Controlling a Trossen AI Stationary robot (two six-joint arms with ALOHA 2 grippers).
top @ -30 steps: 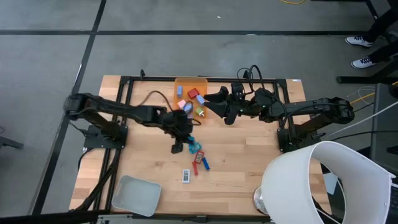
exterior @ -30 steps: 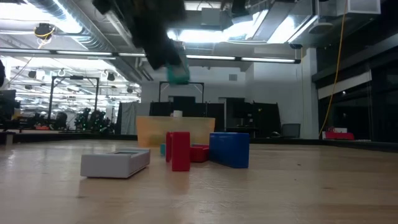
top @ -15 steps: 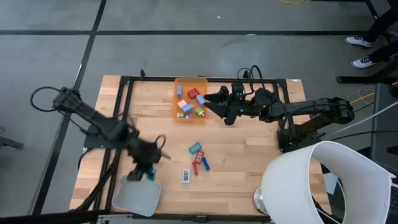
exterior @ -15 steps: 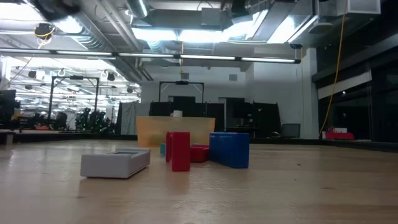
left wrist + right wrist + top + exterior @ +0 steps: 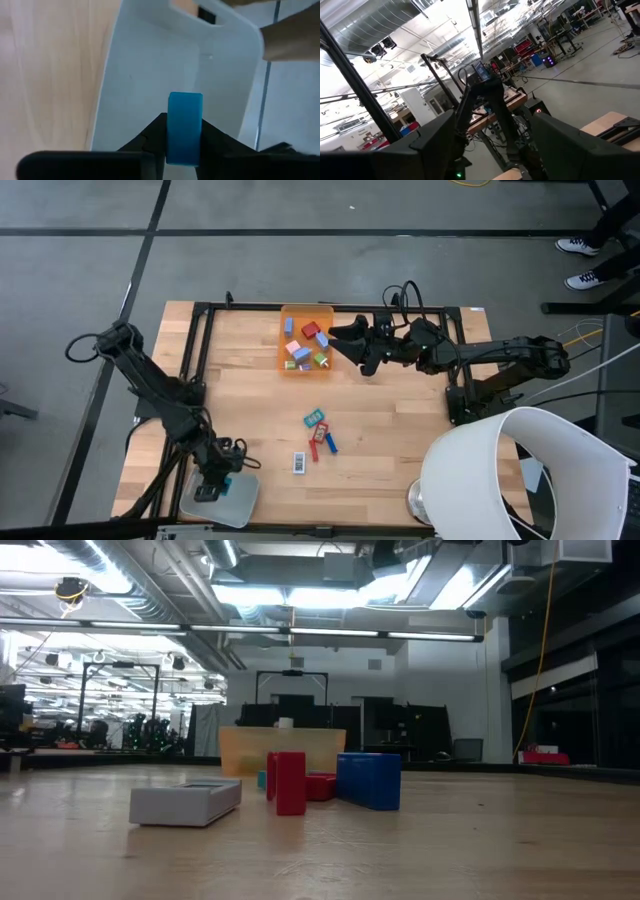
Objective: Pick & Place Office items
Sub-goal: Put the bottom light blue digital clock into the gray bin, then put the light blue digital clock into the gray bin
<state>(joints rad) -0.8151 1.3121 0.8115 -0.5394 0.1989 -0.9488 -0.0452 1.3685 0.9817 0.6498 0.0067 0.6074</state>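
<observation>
Left end effector (image 5: 184,145) now over grey tray (image 5: 150,75), gripping blue block (image 5: 184,125)

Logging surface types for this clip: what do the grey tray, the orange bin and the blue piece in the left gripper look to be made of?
Grey tray: likely matte moulded plastic, with smooth walls and rounded corners.
Orange bin: translucent glossy plastic; it shows see-through in the low view.
Blue piece, held in the left gripper: probably smooth plastic, evenly coloured with a soft sheen.

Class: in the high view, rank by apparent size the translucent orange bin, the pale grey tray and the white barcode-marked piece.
1. Pale grey tray.
2. Translucent orange bin, slightly smaller; close enough to be unsure.
3. White barcode-marked piece, clearly smallest.
</observation>
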